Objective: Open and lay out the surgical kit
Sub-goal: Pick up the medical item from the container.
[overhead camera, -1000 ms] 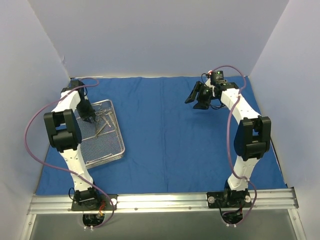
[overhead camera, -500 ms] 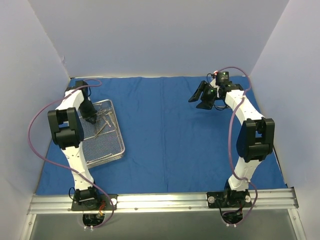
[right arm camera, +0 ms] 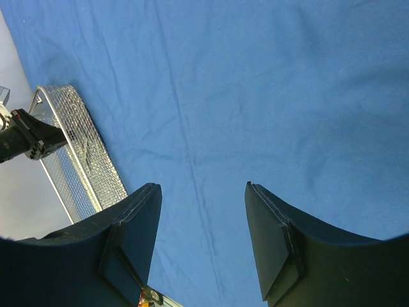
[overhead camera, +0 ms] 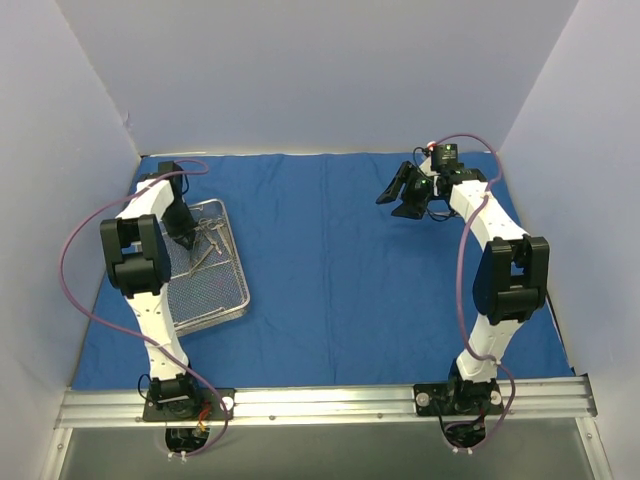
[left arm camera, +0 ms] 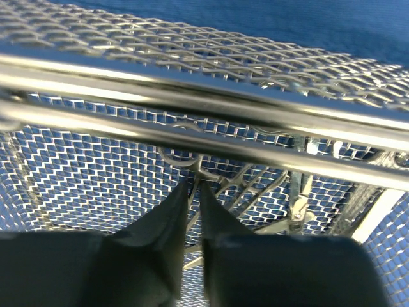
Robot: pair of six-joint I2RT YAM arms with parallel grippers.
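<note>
left hand [left arm camera: 192, 190] narrow inside tray [left arm camera: 192, 96] at instruments [left arm camera: 295, 203], grip unclear | right hand [right arm camera: 201, 187] wide, empty, above cloth [right arm camera: 268, 89]

top external: high above the near edge, looking down over the whole blue cloth [overhead camera: 330, 260] | left wrist: just behind the left tool [left arm camera: 192, 185], very close against the mesh tray [left arm camera: 192, 96] | right wrist: raised, looking past the right tool [right arm camera: 200, 186], facing left | shared by all three: cloth and tray

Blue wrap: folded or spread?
Spread. The blue cloth wrap lies opened out flat, only creased, with the wire-mesh tray resting on it.
</note>
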